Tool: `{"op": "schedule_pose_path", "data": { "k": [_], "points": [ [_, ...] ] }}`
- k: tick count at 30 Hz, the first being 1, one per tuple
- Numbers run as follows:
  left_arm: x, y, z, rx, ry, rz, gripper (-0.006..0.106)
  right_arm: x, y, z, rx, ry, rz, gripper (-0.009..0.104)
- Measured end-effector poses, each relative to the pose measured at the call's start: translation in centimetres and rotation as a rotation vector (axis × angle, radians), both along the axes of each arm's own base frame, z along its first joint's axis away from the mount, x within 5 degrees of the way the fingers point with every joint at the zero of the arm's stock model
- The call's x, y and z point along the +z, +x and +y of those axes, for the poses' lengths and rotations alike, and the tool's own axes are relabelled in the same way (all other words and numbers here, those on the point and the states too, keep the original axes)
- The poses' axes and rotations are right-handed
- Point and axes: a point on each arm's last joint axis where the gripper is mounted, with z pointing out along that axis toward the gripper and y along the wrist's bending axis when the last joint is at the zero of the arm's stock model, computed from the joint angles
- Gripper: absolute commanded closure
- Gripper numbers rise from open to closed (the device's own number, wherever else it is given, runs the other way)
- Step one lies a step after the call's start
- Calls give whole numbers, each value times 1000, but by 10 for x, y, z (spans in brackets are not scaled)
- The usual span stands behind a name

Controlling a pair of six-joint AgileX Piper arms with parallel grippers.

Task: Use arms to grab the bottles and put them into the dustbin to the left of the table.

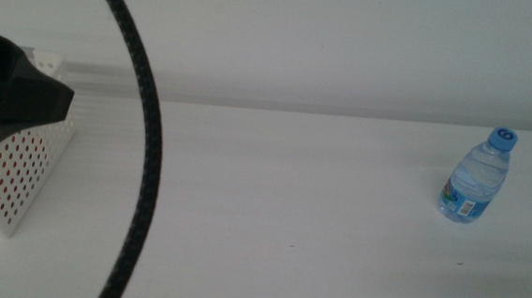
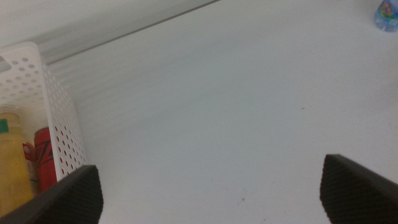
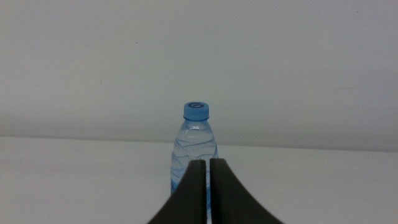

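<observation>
A small clear water bottle (image 1: 475, 178) with a blue cap stands upright on the white table (image 1: 291, 198) at the right. The right wrist view has this water bottle (image 3: 194, 143) straight ahead of my right gripper (image 3: 207, 163), whose jaws are shut together and apart from it. The white perforated dustbin (image 1: 20, 174) sits at the table's left edge. My left gripper (image 2: 211, 186) hovers open and empty beside the dustbin (image 2: 62, 124). Inside lie a yellow juice bottle (image 2: 12, 162) and a red can (image 2: 43, 155). In the middle view the left arm's dark end (image 1: 16, 94) hangs over the dustbin.
A thick black cable (image 1: 148, 160) curves down through the left half of the middle view. A white wall rises behind the table's far edge. Bare tabletop stretches between the dustbin and the water bottle (image 2: 387, 14).
</observation>
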Motion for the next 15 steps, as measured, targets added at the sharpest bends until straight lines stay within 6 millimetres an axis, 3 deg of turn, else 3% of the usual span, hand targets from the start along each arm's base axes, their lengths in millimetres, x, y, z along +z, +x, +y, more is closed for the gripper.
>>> {"op": "schedule_pose_path", "data": {
  "k": [9, 15],
  "points": [
    [0, 0, 0, 0, 0, 0, 7, 3, 0, 0, 4, 32, -36, 97],
    [0, 0, 0, 0, 0, 0, 7, 12, 10, 1, 1, 43, 52, 97]
  ]
}}
